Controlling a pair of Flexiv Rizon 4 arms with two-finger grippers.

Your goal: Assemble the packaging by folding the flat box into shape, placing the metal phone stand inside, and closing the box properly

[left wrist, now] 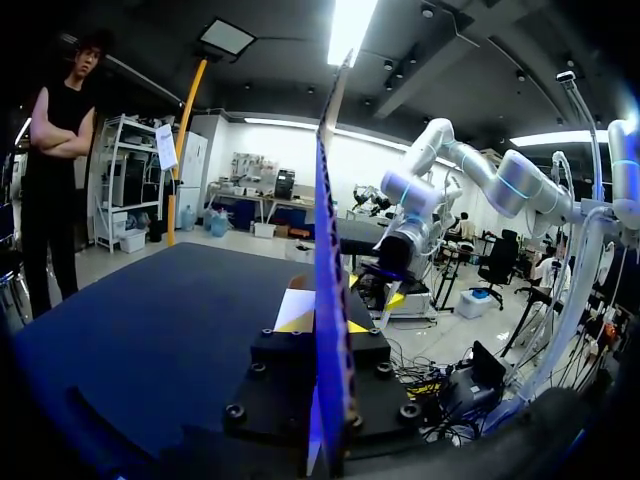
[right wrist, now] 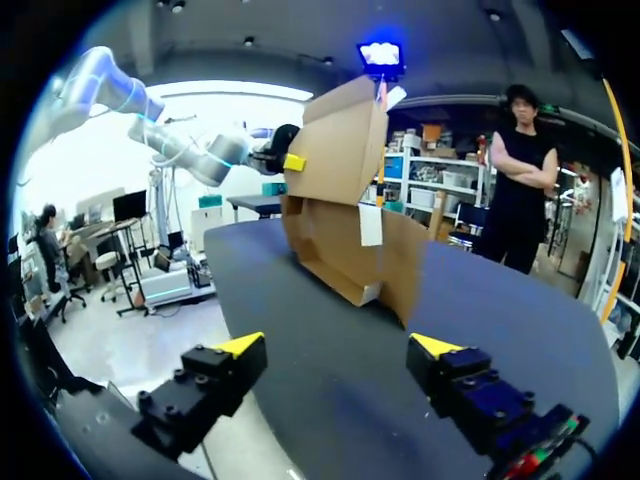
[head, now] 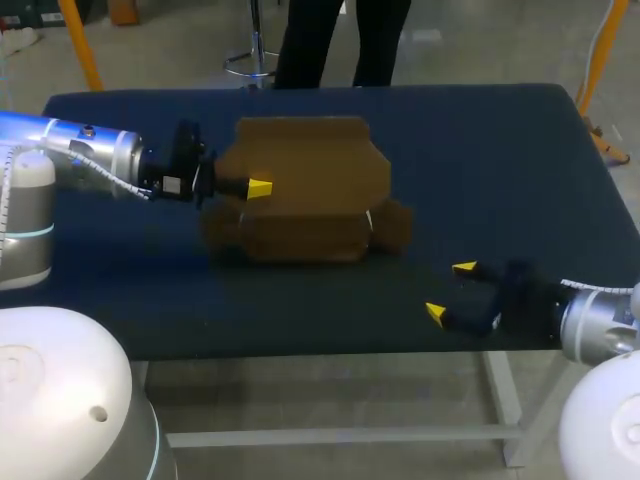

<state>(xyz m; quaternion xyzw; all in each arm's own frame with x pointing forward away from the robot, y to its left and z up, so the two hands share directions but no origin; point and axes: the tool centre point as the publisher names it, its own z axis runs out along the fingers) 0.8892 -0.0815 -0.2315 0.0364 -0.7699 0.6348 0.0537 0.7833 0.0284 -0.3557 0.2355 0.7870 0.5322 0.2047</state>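
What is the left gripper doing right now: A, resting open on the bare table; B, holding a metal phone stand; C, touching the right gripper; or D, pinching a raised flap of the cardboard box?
D: the left gripper has its fingers on both sides of the upright flap of the cardboard box, whose thin edge runs between them in the left wrist view.

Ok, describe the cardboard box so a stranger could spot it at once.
On the dark blue table, look near the middle. The cardboard box is the only brown thing there, half folded, its raised flap pinched by the left tool.
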